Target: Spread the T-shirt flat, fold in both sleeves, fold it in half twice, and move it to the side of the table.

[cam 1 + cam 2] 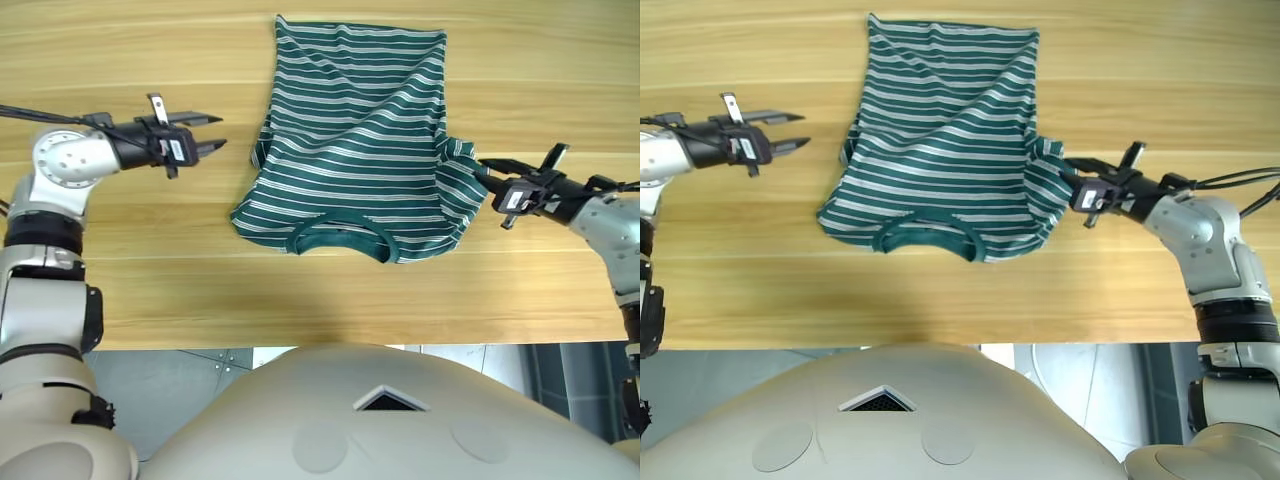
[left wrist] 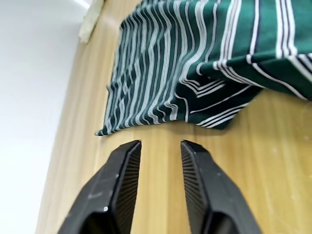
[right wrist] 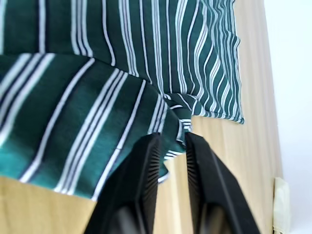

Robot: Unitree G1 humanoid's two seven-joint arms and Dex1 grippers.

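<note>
Left eye view: rumpled shirt [image 1: 350, 130] mid-table [image 1: 120, 280], collar toward robot, right claw [image 1: 488, 178] closing on right sleeve [image 1: 462, 185], left claw [image 1: 221, 131] spread beside it, so probably spreading; next, left grabs left sleeve [image 2: 219, 109], both pull outward.

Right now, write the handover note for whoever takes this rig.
Left gripper: jaws open, empty, over the light wooden table, left of the green white-striped T-shirt.
Right gripper: jaws closing on the edge of the sleeve on the robot's right.
T-shirt: mid-table, collar toward the robot, sides rumpled.
Done: roughly spread.
Left: fold in the sleeves, both half-folds, move to the table's side.
</note>
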